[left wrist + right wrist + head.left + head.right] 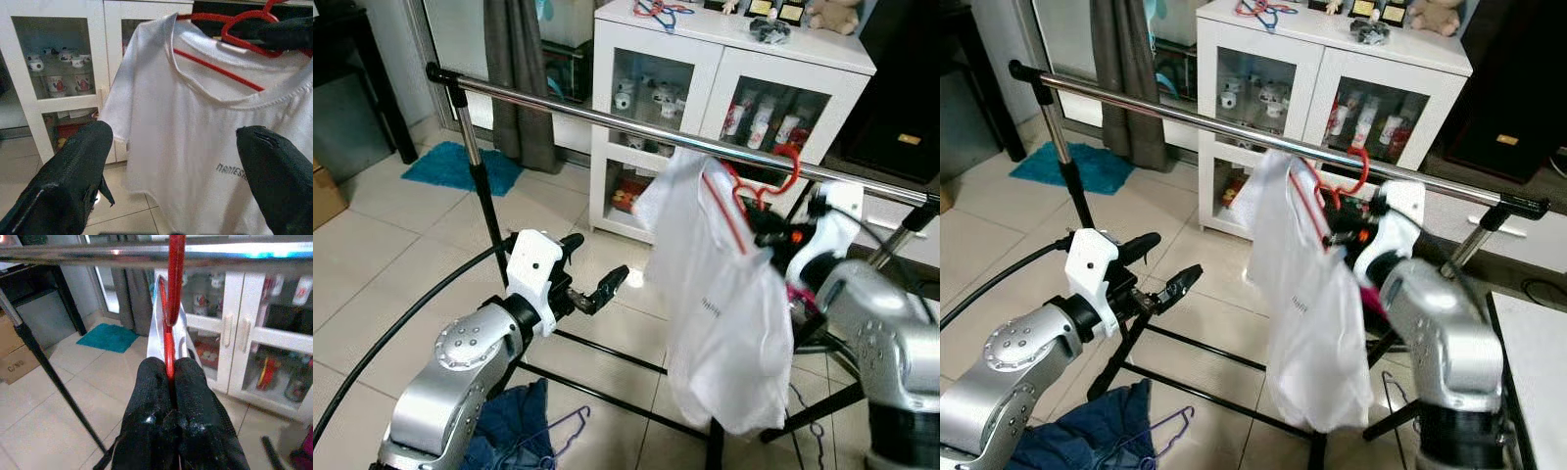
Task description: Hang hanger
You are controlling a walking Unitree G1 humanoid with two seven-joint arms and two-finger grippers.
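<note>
Could see only part of the hanger (744,196): the hook, the neck loops, one red arm and some of the lower bar, the rest buried in the shirt (715,304). Could not make out the whole right gripper (170,374) in the eye views, partly masked there by shirt and hanger. Lost the rail (607,117) past the right edge of the left eye view; found it blurred in the right wrist view. Could read only part of the grey print (230,170), cut short by a left finger (279,171), itself blurred and clipped by the bottom edge. Could not tell the small things behind the cabinet (705,59) glass. Lost part of the blue cloth (514,421) below the frame, and part of the toy (832,15) above it.
</note>
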